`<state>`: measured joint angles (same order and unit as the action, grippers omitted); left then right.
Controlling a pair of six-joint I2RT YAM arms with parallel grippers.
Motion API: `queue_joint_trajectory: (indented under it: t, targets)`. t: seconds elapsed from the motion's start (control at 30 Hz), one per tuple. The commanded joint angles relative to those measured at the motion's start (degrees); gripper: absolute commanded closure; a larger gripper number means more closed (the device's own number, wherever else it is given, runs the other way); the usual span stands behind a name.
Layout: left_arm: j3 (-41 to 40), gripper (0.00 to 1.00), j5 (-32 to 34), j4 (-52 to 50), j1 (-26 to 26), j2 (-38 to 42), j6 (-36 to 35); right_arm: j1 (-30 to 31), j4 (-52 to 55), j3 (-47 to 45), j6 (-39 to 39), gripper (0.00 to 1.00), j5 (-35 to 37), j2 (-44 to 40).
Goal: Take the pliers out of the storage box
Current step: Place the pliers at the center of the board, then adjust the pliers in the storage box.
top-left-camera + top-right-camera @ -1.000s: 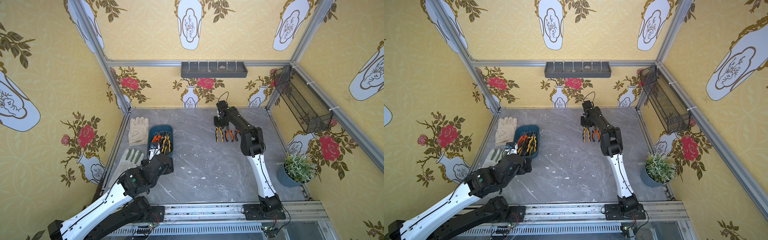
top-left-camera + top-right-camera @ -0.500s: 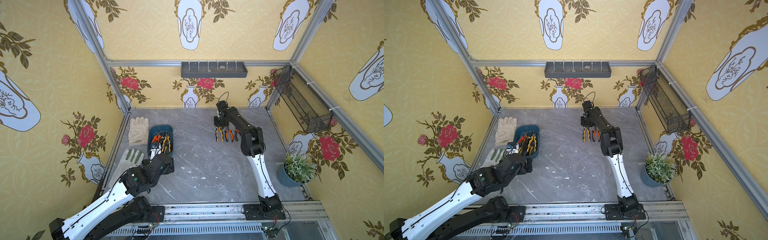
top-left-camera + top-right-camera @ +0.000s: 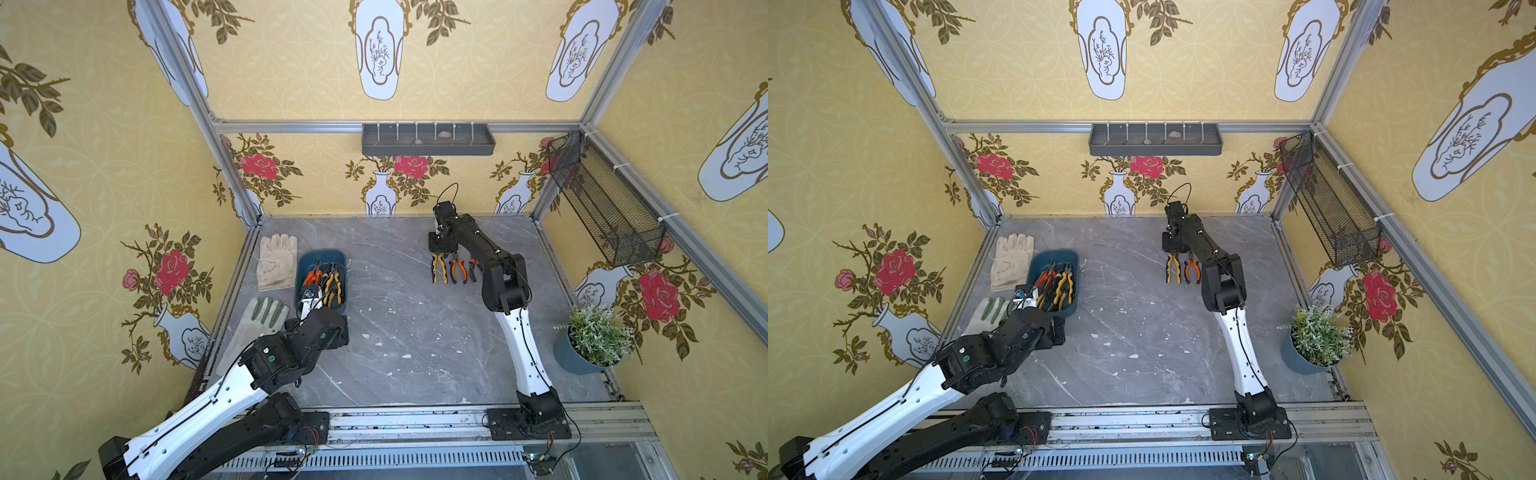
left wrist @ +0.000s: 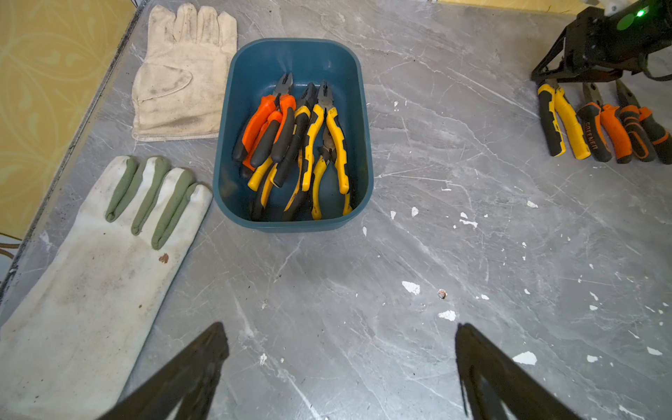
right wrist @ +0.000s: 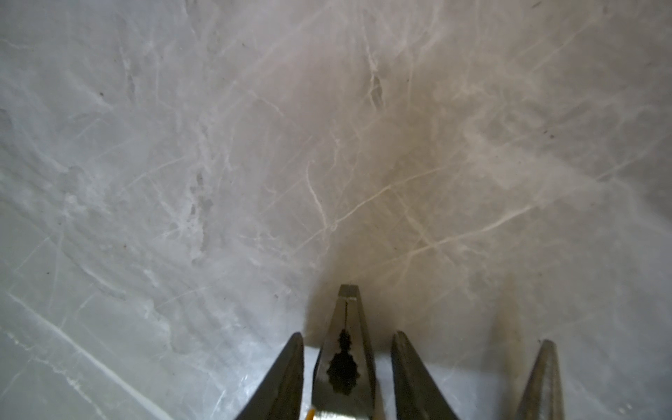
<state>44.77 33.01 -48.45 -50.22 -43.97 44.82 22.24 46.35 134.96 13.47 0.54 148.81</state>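
In the top left view 3 pliers (image 3: 455,270) are seen in a row on the worktop (image 3: 395,324), well apart from the box (image 3: 322,254), where a heap (image 3: 326,282) is left. In the left wrist view the left pincer (image 4: 340,327) is held wide open, empty, short of the box. In the right wrist view the right pincer (image 5: 347,336) is seen released around a laid-down plier head (image 5: 345,363), gaps either side. The task is judged partly done

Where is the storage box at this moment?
In both top views the storage box sits on the left part of the table, just right of the white glove, ahead of the open left gripper.
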Motion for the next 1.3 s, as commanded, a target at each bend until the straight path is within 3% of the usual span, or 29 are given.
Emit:
queue_joint_trajectory:
  t: [0.0,0.1,0.27,0.37,0.5,0.57,0.67,0.87,1.07,1.27]
  targets:
    - [-0.37,0.01,-0.04,0.97,0.04,-0.02,-0.16,0.17,3.98,4.3,-0.01,0.49,0.85,-1.49]
    - [0.09,0.01,-0.1,1.36,0.04,-0.28,-0.49,0.39,4.25,6.89,-0.17,0.46,1.51,-5.95]
    - [1.32,0.01,0.47,1.34,0.12,-1.49,-1.21,2.41,2.05,1.21,-0.09,0.45,2.0,-17.3]
    - [2.55,0.01,1.07,1.58,0.11,-3.25,-1.7,5.2,1.14,-5.15,-0.21,0.44,2.85,-24.09]
    - [3.54,0.01,0.71,5.79,0.81,-6.66,-5.08,10.81,-3.95,-20.62,0.06,0.44,3.48,-35.65]
    - [4.26,0.01,-1.93,8.76,3.63,-9.06,-7.09,13.88,-6.84,-28.33,0.71,0.44,4.16,-41.68]
    - [6.19,0.03,-8.26,11.2,12.46,-14.11,-8.64,18.2,-10.48,-38.71,2.38,0.44,3.71,-51.45]
    - [10.4,0.19,-21.08,14.16,31.25,-28.02,-8.41,22.67,-11.17,-50.07,5.89,0.44,2.9,-61.85]
    - [12.46,0.27,-23.5,18.68,36.39,-38.45,-9.63,23.02,-11.48,-56.98,7.68,0.44,1.67,-65.4]
    - [14.38,0.41,-23.96,21.46,37.74,-45.75,-11.41,22.95,-12.31,-61.74,8.23,0.44,0.44,-66.45]
